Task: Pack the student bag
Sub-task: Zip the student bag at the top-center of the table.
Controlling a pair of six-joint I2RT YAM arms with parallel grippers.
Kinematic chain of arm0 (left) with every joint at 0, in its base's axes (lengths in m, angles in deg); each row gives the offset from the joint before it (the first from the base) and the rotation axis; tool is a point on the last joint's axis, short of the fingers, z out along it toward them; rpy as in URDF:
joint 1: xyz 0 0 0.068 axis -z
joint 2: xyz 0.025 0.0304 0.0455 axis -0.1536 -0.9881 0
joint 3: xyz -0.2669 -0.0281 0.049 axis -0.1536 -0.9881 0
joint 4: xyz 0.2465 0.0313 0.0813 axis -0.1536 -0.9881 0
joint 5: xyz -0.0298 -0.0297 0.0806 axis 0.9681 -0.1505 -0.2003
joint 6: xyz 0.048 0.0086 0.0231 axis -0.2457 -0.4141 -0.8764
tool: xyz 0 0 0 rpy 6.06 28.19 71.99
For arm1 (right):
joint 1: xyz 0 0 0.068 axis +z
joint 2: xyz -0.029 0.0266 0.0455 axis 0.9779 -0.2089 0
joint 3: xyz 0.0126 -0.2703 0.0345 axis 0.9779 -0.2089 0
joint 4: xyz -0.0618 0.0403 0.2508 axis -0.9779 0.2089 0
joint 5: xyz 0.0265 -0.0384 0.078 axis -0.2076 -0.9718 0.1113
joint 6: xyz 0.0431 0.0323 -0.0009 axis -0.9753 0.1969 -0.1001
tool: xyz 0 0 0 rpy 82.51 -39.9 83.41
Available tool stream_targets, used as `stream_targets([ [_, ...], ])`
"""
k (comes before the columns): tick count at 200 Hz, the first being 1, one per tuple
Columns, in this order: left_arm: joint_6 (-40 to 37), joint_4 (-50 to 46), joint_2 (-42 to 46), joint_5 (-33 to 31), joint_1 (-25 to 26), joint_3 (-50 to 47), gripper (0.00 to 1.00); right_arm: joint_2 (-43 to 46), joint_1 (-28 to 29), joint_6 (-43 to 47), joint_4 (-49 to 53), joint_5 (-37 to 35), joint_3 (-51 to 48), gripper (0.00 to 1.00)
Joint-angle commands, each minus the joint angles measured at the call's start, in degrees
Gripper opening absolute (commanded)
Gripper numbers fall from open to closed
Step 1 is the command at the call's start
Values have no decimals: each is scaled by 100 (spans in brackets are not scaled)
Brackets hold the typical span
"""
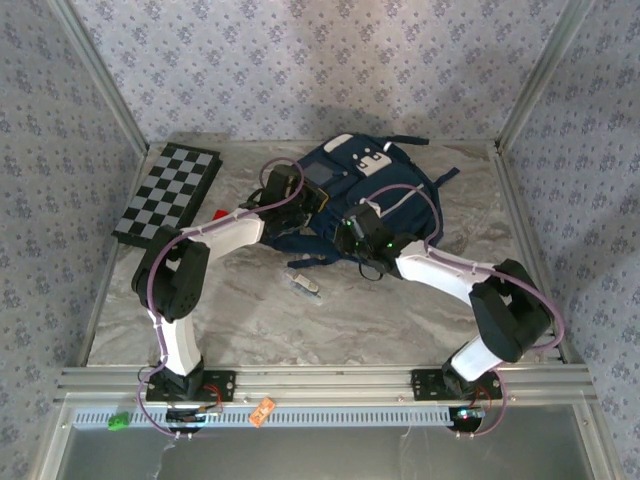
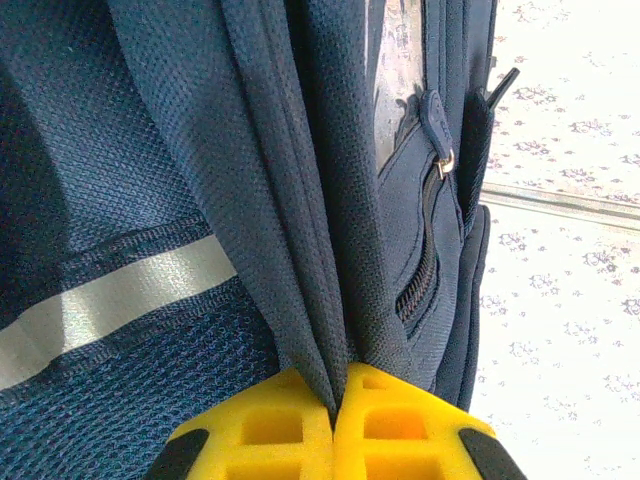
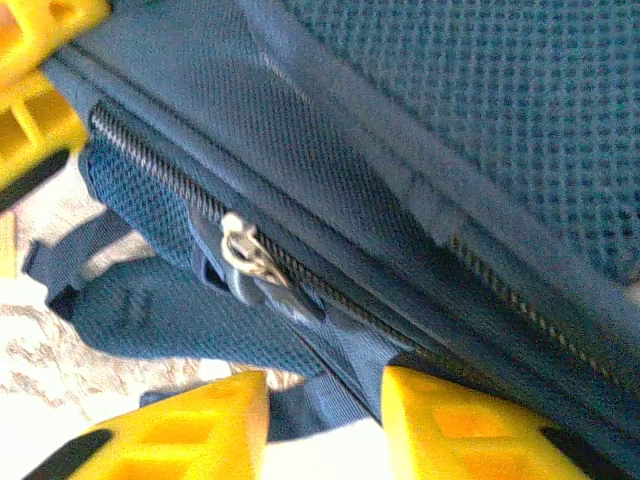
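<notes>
Your large navy blue fabric student bag point(image 1: 345, 200) lies toward twelve o'clock on the marbled tabletop point(image 1: 250, 320), with the black-and-white checkered chessboard point(image 1: 170, 190) at its nine o'clock. Your left gripper point(image 2: 335, 398) is clamped tight on a fold of the bag's mesh fabric. Hold that pinch firm so the zip line is taut.

Your right gripper point(image 3: 325, 410) stands part open with nothing gripped. The small metal zipper pull point(image 3: 245, 255) sits just beyond its fingers point(image 3: 200, 425), toward eleven o'clock in the wrist view. You appear to be going for that pull. Ease forward, centre the tab between the fingers and close fully. Then draw along the zipper teeth point(image 3: 150, 165), not across them, or the slider may jam.
</notes>
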Motion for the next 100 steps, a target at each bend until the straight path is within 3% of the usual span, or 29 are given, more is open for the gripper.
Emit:
stream_targets([
  [1, -74, 226, 369, 146, 65, 171, 0, -172, -61, -242, -533, -261, 92, 40],
  [35, -64, 238, 343, 157, 100, 166, 0, -335, -120, -363, -1016, -604, 115, 42],
  [100, -24, 316, 281, 192, 137, 193, 0, -594, -203, -195, -1461, -807, 415, 34],
])
